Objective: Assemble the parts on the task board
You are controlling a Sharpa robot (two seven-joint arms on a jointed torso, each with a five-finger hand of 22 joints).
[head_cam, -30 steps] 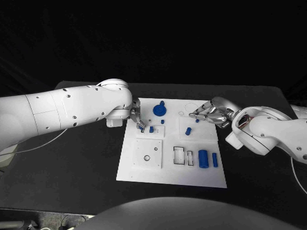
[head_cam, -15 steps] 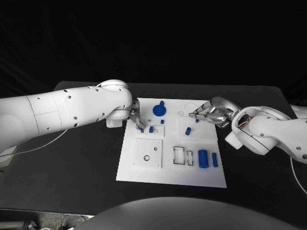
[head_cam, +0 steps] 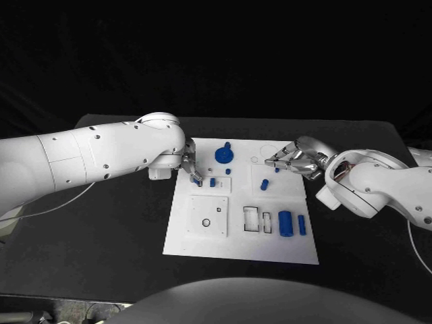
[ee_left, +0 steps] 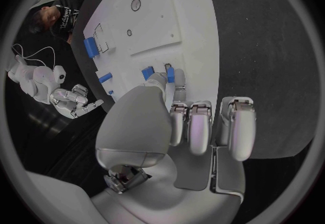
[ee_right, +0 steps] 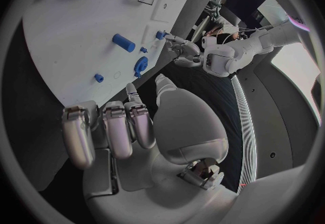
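over the task board (head_cam: 242,229), left hand (head_cam: 193,169) pinches a blue part (head_cam: 198,180).

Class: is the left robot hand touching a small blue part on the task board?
Touching: in the left wrist view, the left robot hand pinches a small blue part between its fingertips.

Task board (head_cam: 202,236) at mid-table (head_cam: 90,256). Round part (head_cam: 223,156) near its far edge, two upright pegs (head_cam: 212,181) just before it, a lying peg (head_cam: 264,183) to their right. Two parts (head_cam: 286,223) side by side at near right, lying beside empty slots.
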